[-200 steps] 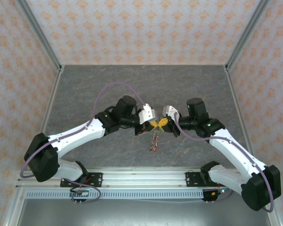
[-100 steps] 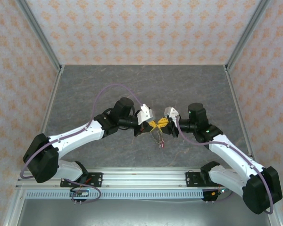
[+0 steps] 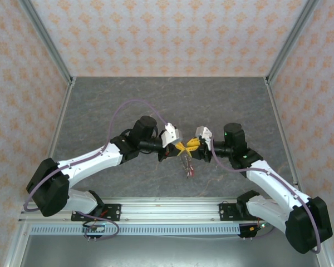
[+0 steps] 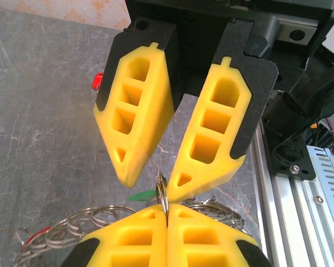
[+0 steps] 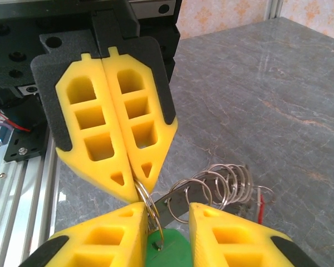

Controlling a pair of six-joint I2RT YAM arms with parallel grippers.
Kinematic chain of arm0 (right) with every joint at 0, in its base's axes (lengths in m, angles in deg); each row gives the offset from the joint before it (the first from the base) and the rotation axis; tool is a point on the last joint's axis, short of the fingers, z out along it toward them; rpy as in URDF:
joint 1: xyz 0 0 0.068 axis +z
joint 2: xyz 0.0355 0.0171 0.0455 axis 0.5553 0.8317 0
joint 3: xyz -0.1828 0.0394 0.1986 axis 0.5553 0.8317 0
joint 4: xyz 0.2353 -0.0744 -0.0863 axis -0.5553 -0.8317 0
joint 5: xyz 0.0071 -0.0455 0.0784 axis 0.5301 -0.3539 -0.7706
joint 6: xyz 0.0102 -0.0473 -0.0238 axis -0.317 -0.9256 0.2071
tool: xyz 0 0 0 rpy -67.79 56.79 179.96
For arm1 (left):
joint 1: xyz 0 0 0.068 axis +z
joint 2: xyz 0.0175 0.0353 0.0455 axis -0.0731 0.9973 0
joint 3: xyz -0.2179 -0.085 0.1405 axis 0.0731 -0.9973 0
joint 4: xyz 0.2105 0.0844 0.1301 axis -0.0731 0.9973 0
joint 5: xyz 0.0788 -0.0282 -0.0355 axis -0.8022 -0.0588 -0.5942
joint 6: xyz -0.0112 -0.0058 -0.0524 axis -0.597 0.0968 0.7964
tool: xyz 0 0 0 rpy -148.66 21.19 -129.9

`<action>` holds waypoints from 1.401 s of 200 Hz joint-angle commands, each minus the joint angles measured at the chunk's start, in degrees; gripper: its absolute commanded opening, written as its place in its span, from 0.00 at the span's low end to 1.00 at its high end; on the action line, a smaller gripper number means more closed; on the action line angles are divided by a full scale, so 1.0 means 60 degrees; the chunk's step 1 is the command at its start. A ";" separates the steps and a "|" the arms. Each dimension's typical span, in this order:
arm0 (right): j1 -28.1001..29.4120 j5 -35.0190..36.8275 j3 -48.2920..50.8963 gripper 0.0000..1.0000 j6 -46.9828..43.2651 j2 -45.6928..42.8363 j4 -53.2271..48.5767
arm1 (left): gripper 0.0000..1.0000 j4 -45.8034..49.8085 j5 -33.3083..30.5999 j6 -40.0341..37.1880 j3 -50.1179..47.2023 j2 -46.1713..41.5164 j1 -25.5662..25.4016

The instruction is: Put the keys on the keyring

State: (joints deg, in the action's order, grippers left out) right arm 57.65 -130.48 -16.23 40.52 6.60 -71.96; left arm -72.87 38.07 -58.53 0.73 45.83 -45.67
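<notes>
Clearly, right wrist view shows left tool (image 5: 138,189) clamped on keyring (image 5: 225,181), right tool (image 5: 167,214) parted around green key (image 5: 167,250).

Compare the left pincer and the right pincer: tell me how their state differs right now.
The left pincer is shut, its yellow fingers pressed together; the right pincer stands open with a gap. The left pincer pinches a loop of the keyring; the right pincer appears to grip nothing, with a green key head sitting in its gap. Both have yellow fingers and meet tip to tip above the table.
</notes>
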 commanded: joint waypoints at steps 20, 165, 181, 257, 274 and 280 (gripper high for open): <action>-0.0082 -0.0276 -0.0697 0.20 -0.0735 0.0099 -0.1319 | 0.00 -0.0507 0.0472 -0.0131 0.0215 -0.0391 0.0031; 0.0370 0.0565 -0.2751 0.00 -0.2467 0.0578 -0.4165 | 0.24 0.1049 -0.0742 -0.0973 0.0741 0.0157 -0.0236; 0.0506 0.0718 -0.2918 0.00 -0.2544 0.0608 -0.4362 | 0.22 0.1069 -0.0901 -0.1009 0.0767 0.0215 -0.0265; 0.0834 0.1323 -0.3437 0.00 -0.3034 0.0816 -0.5348 | 0.21 0.1157 -0.1196 -0.1134 0.0823 0.0076 -0.0298; 0.0856 0.1337 -0.3435 0.00 -0.3019 0.0831 -0.5318 | 0.21 0.1028 -0.1214 -0.1109 0.0730 -0.0022 -0.0292; 0.0847 0.1325 -0.3428 0.00 -0.3019 0.0845 -0.5305 | 0.22 0.0957 -0.1208 -0.1065 0.0681 -0.0068 -0.0295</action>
State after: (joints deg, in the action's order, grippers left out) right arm 62.13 -121.56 -34.61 23.87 11.87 -103.41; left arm -66.72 32.96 -64.14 4.86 47.14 -47.33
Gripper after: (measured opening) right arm 0.040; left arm 0.214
